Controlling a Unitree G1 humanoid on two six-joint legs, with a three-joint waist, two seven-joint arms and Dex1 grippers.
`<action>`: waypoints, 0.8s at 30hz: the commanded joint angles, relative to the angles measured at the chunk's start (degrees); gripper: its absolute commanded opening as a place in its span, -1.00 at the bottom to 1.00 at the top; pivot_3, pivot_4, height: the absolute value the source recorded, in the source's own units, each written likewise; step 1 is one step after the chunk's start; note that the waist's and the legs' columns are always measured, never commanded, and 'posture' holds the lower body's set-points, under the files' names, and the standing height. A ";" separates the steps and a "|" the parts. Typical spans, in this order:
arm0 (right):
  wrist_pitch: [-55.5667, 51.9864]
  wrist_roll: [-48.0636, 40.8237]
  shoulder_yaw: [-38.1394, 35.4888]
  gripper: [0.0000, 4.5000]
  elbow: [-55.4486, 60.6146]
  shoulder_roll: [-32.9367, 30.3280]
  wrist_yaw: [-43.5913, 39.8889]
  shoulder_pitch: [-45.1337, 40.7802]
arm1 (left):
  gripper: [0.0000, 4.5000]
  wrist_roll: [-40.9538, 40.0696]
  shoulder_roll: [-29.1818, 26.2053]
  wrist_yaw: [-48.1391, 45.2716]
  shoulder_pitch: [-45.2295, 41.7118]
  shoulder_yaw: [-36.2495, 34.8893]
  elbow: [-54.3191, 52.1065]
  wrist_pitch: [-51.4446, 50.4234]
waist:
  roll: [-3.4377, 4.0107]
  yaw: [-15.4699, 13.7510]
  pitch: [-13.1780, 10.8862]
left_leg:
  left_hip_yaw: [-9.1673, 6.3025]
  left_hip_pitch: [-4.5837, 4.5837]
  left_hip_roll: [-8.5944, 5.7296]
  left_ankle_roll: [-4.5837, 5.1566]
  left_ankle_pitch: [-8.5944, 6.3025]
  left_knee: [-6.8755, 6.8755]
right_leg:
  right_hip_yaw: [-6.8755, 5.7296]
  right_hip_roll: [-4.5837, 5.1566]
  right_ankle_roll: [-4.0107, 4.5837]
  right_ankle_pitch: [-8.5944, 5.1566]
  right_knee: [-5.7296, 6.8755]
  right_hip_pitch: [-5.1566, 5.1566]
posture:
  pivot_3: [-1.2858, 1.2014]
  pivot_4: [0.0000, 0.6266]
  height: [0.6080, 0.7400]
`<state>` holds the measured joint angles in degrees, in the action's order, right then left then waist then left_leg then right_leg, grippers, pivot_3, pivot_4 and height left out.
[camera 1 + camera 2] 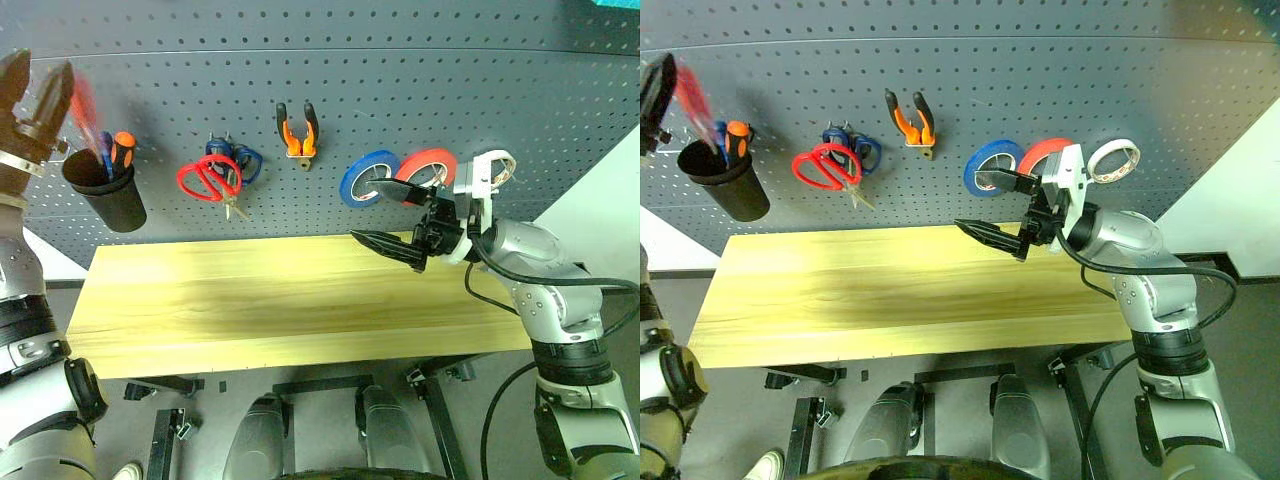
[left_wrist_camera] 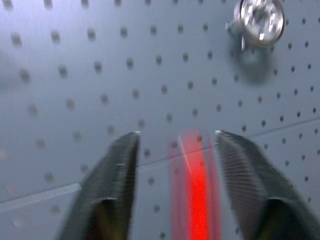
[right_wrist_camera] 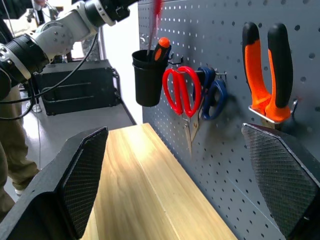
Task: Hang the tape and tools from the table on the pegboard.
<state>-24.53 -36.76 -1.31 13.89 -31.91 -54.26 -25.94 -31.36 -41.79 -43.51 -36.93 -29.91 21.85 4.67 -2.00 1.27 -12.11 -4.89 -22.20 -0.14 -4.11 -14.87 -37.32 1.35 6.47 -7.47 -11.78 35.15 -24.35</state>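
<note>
Left claw (image 1: 38,92): raised at the pegboard's (image 1: 400,90) left end above the black cup (image 1: 105,190); its fingers are standing apart in the left wrist view, with the red-handled screwdriver (image 2: 197,187) showing as a blur between them — whether they are gripping it or letting it go, I cannot tell.
Right claw (image 1: 385,215): released, jaws spread wide and grasping nothing, hovering over the tabletop's (image 1: 280,300) far right edge, near the blue roll (image 1: 365,178) and red roll (image 1: 428,165).
Tape (image 1: 497,165): the cream ring is hanging at the pegboard's right end, past the red roll.
Red scissors (image 1: 208,178): hanging on a hook, overlapping the blue scissors (image 1: 240,160).
Pliers (image 1: 298,130): hanging jaws-down in a small bracket.
Tabletop: no task item is lying on it.
Handling: the screwdriver is probably light and stiff with a smooth handle — take it across the handle's middle, shaft pointing down into the cup.
View differences: the right wrist view is showing the screwdriver above the cup's rim, beside an orange-handled tool (image 3: 161,48) standing inside; the left wrist view is showing a round metal fitting (image 2: 260,19) on the pegboard.
</note>
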 commanded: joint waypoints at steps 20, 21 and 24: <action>13.90 12.06 -1.15 1.00 -8.84 -7.70 -7.59 14.57 | 0.86 0.69 3.99 -8.27 52.18 -2.66 -35.58 -6.08 | 0.04 1.04 0.28 | 0.06 0.32 0.01 0.06 -0.01 0.02 | 0.05 0.03 0.26 -0.16 0.02 0.30 | 0.03 -0.61 0.83; 14.96 12.79 -1.16 1.00 -10.30 -7.75 -7.88 15.03 | 0.86 2.55 4.66 -8.18 53.50 -1.65 -35.45 -4.74 | 0.04 1.05 0.29 | 0.07 0.56 0.01 0.06 -0.01 0.02 | 0.05 0.03 0.31 -0.19 -0.06 0.57 | 0.03 -0.61 0.83; 20.92 15.33 -1.91 1.00 -16.97 -7.31 -8.44 17.87 | 0.86 10.15 8.93 -8.11 58.29 3.72 -29.89 3.02 | 0.02 1.13 0.54 | 0.07 0.90 0.02 0.05 -0.03 0.03 | 0.04 0.04 0.18 -0.33 -0.29 1.00 | 0.03 -0.61 0.83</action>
<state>-7.12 -22.46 -1.31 -0.64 -39.09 -62.28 -8.88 -25.41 -34.21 -51.98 20.15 -28.36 -10.33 2.65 -1.98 2.40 -11.57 -4.81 -21.31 -0.12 -4.06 -14.90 -37.29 1.39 6.52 -7.28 -12.10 34.77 -23.32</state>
